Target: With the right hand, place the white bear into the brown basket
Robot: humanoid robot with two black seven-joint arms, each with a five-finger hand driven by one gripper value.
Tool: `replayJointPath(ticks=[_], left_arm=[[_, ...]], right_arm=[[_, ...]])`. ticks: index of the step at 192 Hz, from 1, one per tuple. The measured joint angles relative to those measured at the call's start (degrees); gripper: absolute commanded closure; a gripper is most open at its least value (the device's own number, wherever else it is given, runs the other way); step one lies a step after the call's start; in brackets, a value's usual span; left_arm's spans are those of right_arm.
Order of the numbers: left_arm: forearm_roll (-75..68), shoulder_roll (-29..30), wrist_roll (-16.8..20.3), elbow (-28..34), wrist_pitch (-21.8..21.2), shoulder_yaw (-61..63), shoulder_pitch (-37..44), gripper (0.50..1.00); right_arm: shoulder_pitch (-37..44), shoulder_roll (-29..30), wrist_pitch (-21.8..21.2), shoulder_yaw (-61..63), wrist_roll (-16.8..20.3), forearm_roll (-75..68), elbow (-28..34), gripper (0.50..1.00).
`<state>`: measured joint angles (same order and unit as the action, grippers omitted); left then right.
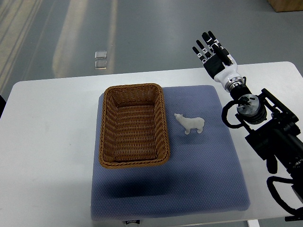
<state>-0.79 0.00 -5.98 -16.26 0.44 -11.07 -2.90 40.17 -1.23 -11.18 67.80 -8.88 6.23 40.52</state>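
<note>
1. The white bear (190, 124) is lying on the blue mat (203, 179), a little right of the frame's centre, with its head pointing toward the upper left.
2. The brown basket (107, 142) is sitting on the same mat just left of the bear, a narrow strip of mat showing between them. It is a rectangular wicker basket, standing upright with its open side up.
3. The right hand (214, 53) is hanging in the upper right of the frame, above the far edge of the table and well apart from the bear. Its fingers (204, 45) are stretching out nearly straight toward the top of the frame, spread a little, and gripping nothing.
4. The right arm (265, 127), black and jointed with looping cables, is running from the hand down to the lower right corner, passing over the mat's right edge.
5. Nothing is standing between the bear and the basket; the only thing near that gap is the basket's own right wall. The hand and arm are keeping to the right side, casting a faint shadow on the mat.
6. The mat is covering the middle of a white table (47, 156), which is filling most of the lower frame, its rounded corners showing at upper left and upper right.
7. Beyond the table a grey floor (156, 33) is stretching across the top, streaked with pale bands of light at the upper left.
8. A small clear object (100, 59) is lying on that floor just past the table's far edge; I cannot tell what it is.
9. A brownish box corner (286, 4) is peeking in at the upper right corner.
</note>
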Motion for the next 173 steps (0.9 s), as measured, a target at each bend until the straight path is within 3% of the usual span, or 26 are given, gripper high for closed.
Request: replayJointPath(ticks=[61, 103, 150, 173], left_arm=[[0.01, 0.0, 0.0, 0.03, 0.0, -0.06, 0.0, 0.5], [0.05, 0.0, 0.0, 0.05, 0.0, -0.01, 0.0, 0.5], [0.02, 0.0, 0.0, -0.07, 0.08, 0.07, 0.0, 0.5], [-0.01, 0.0, 0.0, -0.1, 0.09, 0.09, -0.04, 0.5]], right_arm=[[0.01, -0.21, -0.14, -0.57, 0.22, 0.07, -0.87, 0.572], [1.0, -1.71, 0.6, -8.3, 0.58, 4.97, -0.71, 0.572], [8.05, -7.45, -0.14, -19.63, 3.26, 20.56, 1.41, 0.574], [14.08, -11.86, -2.44, -28.98, 5.81, 32.69, 3.68, 0.574]])
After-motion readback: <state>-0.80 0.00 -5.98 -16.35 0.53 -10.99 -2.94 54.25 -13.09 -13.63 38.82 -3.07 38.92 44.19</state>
